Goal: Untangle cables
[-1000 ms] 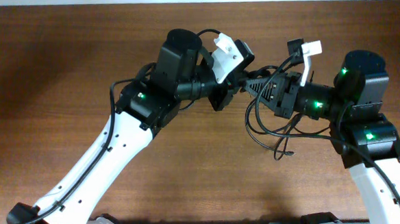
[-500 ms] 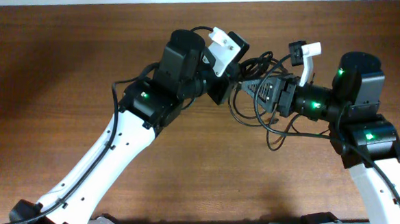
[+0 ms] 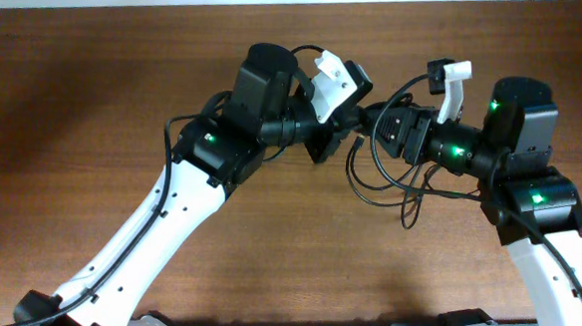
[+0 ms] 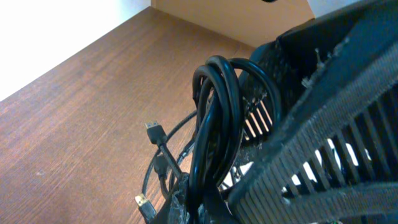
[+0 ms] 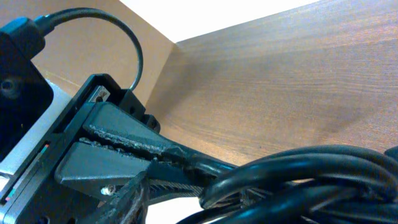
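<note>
Overhead, left gripper (image 3: 341, 126): clamped shut on the cables (image 3: 375, 182), above the counter (image 3: 95, 93).
Overhead, right gripper (image 3: 375, 121): just beside the left gripper; open or closed cannot be told.
Left wrist, cables (image 4: 217, 124): looped bundle pressed against the left gripper.
Right wrist, cables (image 5: 298, 177): loops emerging from the left gripper's closed jaws.
</note>
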`<action>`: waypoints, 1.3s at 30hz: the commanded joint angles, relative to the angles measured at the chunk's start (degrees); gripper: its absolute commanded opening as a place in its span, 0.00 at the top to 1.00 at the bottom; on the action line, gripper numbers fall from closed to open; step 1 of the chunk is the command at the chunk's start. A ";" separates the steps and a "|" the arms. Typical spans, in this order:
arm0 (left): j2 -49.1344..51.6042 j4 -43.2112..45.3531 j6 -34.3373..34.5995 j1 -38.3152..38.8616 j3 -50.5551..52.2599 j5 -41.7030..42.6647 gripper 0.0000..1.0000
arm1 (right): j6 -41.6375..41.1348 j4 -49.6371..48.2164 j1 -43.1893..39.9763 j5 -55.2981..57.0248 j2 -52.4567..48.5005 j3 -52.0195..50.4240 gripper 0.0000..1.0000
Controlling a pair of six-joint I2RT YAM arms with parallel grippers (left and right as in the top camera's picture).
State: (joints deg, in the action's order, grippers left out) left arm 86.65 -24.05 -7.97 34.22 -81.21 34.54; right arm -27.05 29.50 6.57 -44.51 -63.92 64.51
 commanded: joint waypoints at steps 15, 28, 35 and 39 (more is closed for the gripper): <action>-2.58 -0.48 -1.77 0.13 -0.94 3.19 1.00 | 0.28 -1.31 0.11 10.73 0.55 0.17 0.69; -4.20 -0.37 -0.72 0.13 -0.94 4.07 1.00 | 1.33 5.68 0.11 19.82 0.55 0.17 0.70; -4.20 1.29 -0.72 0.15 -0.94 8.17 1.00 | 1.29 5.95 0.11 19.58 0.55 0.17 0.69; -4.17 1.46 -0.74 0.15 -0.94 9.27 1.00 | 1.07 5.66 0.15 17.94 0.55 0.17 0.69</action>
State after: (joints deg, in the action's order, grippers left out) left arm 85.38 -23.77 -8.58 34.06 -81.21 38.48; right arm -26.55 35.14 6.85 -28.32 -63.05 64.62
